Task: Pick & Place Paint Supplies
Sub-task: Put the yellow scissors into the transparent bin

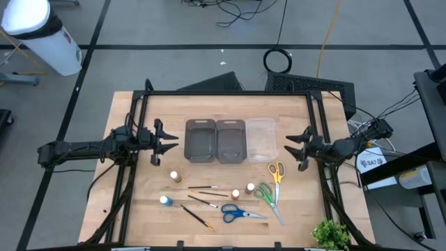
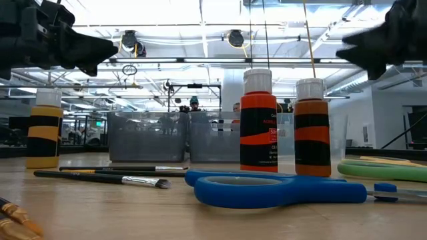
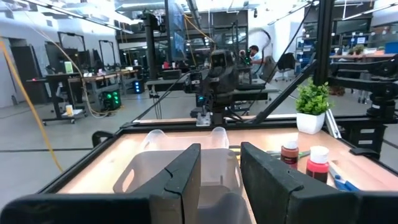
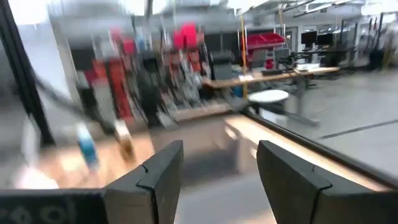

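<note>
Both grippers hang released above the desk (image 1: 139,209), holding nothing. Left gripper (image 1: 169,141) sits just beside the first of two grey trays (image 1: 200,140), its fingers (image 3: 180,180) spread apart and aimed at it. Right gripper (image 1: 291,148) waits on the far side of the clear tray (image 1: 260,138), fingers (image 4: 158,171) likewise parted.

All the paint supplies lie on the desk in front of the tray row. A yellow paint bottle (image 1: 175,176) stands closest to the left gripper, with the blue bottle (image 1: 165,201) nearer the front edge. The orange bottle (image 1: 235,193) and the white-capped bottle (image 1: 249,187) stand close together near the middle. Several thin dark brushes (image 1: 202,188) lie scattered between the bottles, one of them angled toward the front edge.

Yellow-handled scissors (image 1: 277,171) lie below the clear tray, green-handled scissors (image 1: 266,196) just beside them, and blue-handled scissors (image 1: 238,213) lie nearest the front
</note>
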`<action>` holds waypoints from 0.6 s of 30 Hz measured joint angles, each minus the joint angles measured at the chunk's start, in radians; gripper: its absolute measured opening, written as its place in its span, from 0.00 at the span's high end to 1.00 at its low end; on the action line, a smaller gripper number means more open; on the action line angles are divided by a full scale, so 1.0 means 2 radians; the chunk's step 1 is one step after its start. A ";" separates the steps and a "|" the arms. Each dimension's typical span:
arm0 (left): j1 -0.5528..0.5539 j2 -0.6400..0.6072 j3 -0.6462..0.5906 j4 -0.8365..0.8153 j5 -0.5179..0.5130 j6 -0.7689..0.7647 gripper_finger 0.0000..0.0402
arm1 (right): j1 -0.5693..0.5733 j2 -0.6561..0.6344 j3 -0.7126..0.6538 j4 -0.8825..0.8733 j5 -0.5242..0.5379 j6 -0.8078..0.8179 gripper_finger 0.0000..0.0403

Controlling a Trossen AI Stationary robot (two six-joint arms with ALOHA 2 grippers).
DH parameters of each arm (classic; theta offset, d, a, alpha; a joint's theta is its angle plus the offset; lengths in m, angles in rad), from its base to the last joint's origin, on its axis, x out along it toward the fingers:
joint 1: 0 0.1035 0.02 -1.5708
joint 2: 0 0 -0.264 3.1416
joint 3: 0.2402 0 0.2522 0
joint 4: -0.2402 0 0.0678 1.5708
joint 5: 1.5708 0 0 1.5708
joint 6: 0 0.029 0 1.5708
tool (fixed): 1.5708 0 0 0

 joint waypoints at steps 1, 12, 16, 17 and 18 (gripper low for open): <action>0.000 0.000 0.000 0.001 -0.003 0.005 0.69 | 0.000 0.000 0.000 0.021 0.000 0.025 0.53; 0.000 0.000 0.000 0.002 -0.041 0.049 0.69 | -0.012 0.009 0.000 0.077 0.067 0.058 0.53; 0.000 0.000 0.000 0.004 -0.054 0.051 0.69 | -0.012 0.010 0.000 0.055 0.067 0.089 0.53; 0.000 0.000 0.000 0.004 -0.054 0.050 0.69 | -0.012 0.010 0.000 0.057 0.067 0.091 0.53; 0.000 0.000 0.000 0.004 -0.053 0.049 0.69 | -0.012 0.011 0.000 0.065 0.064 0.097 0.53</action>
